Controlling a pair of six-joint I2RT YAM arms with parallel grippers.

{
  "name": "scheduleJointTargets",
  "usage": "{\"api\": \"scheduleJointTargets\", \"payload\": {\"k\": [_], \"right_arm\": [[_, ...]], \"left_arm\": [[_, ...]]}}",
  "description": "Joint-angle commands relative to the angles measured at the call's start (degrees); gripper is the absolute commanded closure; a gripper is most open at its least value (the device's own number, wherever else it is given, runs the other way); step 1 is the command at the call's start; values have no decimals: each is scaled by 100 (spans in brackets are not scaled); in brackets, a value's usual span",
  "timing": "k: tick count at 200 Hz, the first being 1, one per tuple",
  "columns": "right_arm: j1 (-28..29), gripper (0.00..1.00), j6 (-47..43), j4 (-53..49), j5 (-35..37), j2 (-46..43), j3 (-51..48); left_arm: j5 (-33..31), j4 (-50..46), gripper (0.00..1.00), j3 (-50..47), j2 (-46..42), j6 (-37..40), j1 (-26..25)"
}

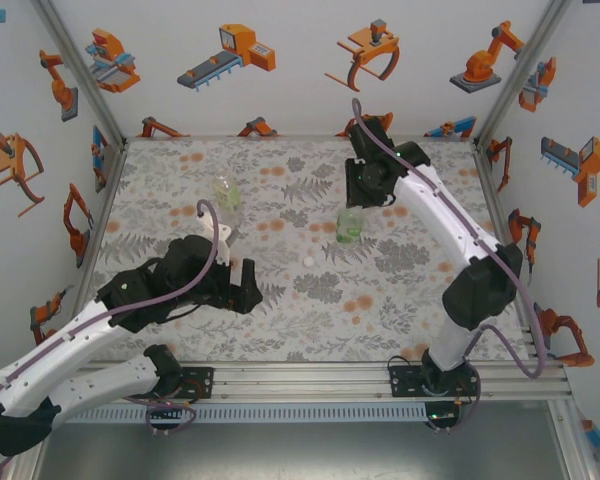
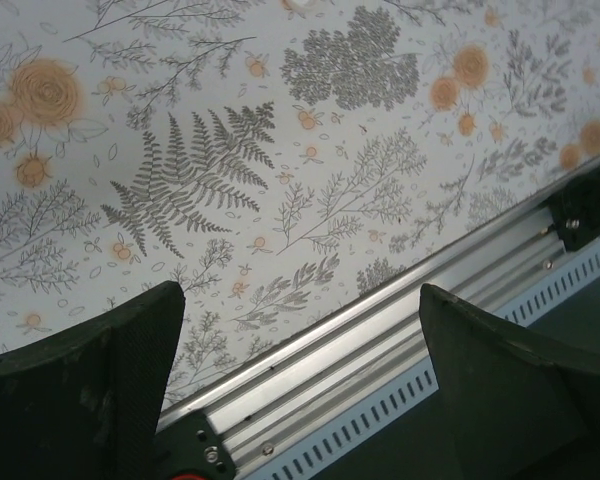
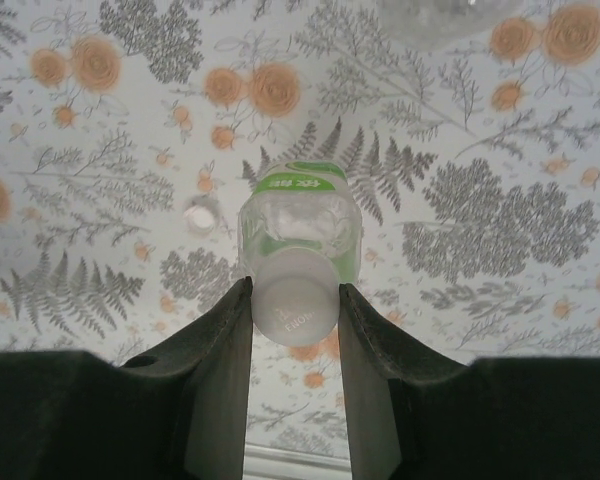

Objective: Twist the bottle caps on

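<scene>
**Right jaws clamped on the green bottle's cap; left jaws wide and empty**

The table [image 1: 180, 330] is covered by a pale cloth printed with grey ferns and orange flowers. White walls [image 1: 280, 90] on three sides carry orange and blue drawings of robot arms and grippers. An aluminium rail [image 2: 380, 340] runs along the near table edge, from the lower left to the right of the left wrist view.

The left gripper [image 2: 300, 290] is held high over bare cloth beside the rail, its fingers [image 2: 100, 380] far apart with nothing between them. From above it sits at lower left centre [image 1: 248, 290].

The right gripper [image 3: 294, 290] is closed on the pale cap [image 3: 295, 305] of the green bottle [image 3: 300, 215], one finger touching each side of the cap. The cap sits on the bottle's neck; how far it is screwed down cannot be told. From above, this bottle [image 1: 349, 228] hangs in the air right of centre, just below the right gripper [image 1: 365, 200].

A white cap [image 1: 308, 260] lies loose on the cloth near the green bottle, below and left of it; in the right wrist view it is left of the bottle [image 3: 198, 213]. A yellowish bottle [image 1: 227, 192] stands at upper left centre, well apart from both grippers. A clear bottle [image 3: 440, 15] is cut off by the top edge of the right wrist view; which one it is cannot be told.

The green bottle's label has white letters on a green band, too blurred to read. The pale cap bears a raised word that is also illegible.
</scene>
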Motion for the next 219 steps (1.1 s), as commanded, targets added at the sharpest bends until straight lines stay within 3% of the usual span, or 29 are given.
{"api": "scheduleJointTargets", "payload": {"k": [1, 28, 98, 158, 219], "right_arm": [[-135, 100, -390, -6, -123, 393, 586], [-245, 100, -568, -28, -156, 1015, 1215], [-473, 100, -905, -431, -266, 2406, 2936], [-501, 100, -967, -472, -344, 2765, 3187], [-500, 63, -946, -512, -350, 2784, 3109]], "left_arm": [[-550, 171, 6, -179, -189, -926, 34], [-813, 112, 0, -208, -333, -1347, 43], [-900, -502, 2, 182, -141, -1371, 43], [-839, -515, 3, 177, -67, -1353, 52], [-831, -481, 3, 128, -154, -1327, 52]]}}
